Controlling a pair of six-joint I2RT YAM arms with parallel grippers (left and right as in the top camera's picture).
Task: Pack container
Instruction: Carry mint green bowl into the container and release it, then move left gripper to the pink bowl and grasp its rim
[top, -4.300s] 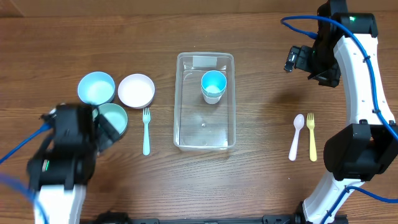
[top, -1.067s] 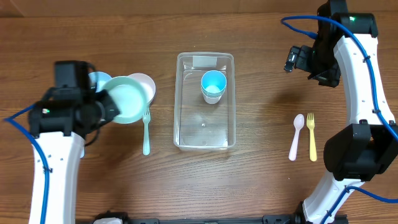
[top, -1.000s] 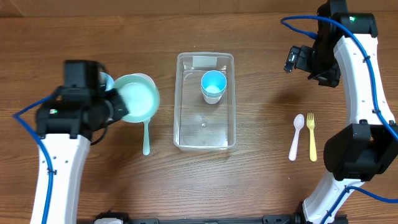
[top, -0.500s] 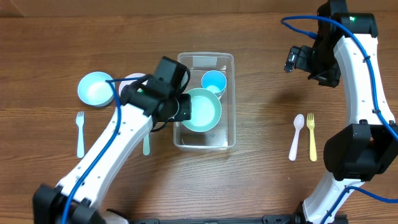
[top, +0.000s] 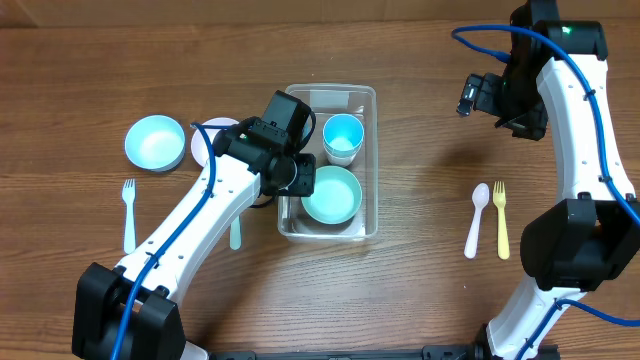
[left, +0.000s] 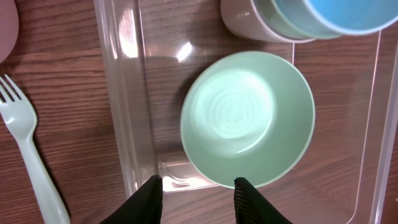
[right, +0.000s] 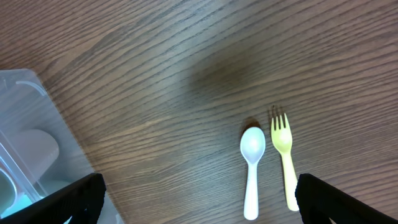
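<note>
Where the table's near edge runs: a pale teal fork (top: 128, 213) lies toward the left edge, and a second fork (top: 235, 238) lies just beside the left arm. A white spoon (top: 476, 220) and a yellow fork (top: 500, 220) lie side by side toward the right edge, well apart from the bin.
Container: the container (top: 375, 150) sits mid-table. A green bowl (top: 331, 195) lies upright on the floor of its near half, and a stack of cups (top: 342, 138), blue one on top, stands in its far half.
Left gripper: the left gripper (left: 198, 196) hangs over the bowl's left rim, fingers parted, pinching nothing.
Left of the container: a blue bowl (top: 155, 143) and a white bowl (top: 203, 148), the latter partly under the arm, lie unpacked.
Right gripper: the right gripper (top: 472, 97) hangs above the table toward the far right corner, spread wide and empty.
Risk: one finger looks close to the container's left wall, and the bowl's rim lies between the two. A crooked lift could hook either, tipping the bowl or dragging the container. Bowl and cups fill most of the floor, so the other bowls probably must nest.
</note>
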